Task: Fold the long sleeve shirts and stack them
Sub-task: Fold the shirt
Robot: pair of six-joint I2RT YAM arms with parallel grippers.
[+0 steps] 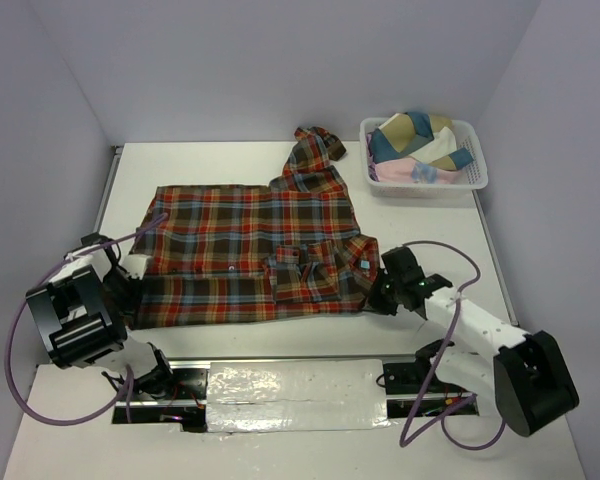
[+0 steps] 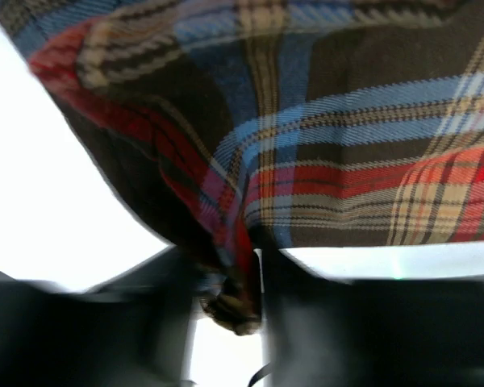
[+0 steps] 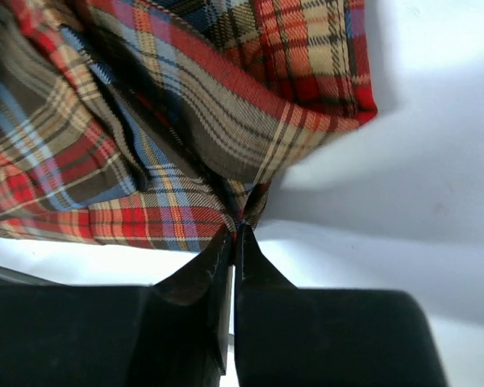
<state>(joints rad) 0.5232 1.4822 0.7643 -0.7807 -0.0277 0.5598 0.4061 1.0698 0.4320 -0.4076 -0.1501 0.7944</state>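
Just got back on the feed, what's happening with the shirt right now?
Both arms work the plaid flannel shirt, spread on the table. The right gripper is pinched shut on its right edge; the left gripper has cloth between its jaws at the left edge, but blur hides whether it grips. More clothes sit in the white basket.

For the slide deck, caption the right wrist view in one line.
Right claw shut on a pinched fold at the edge of the plaid shirt, over the white table.
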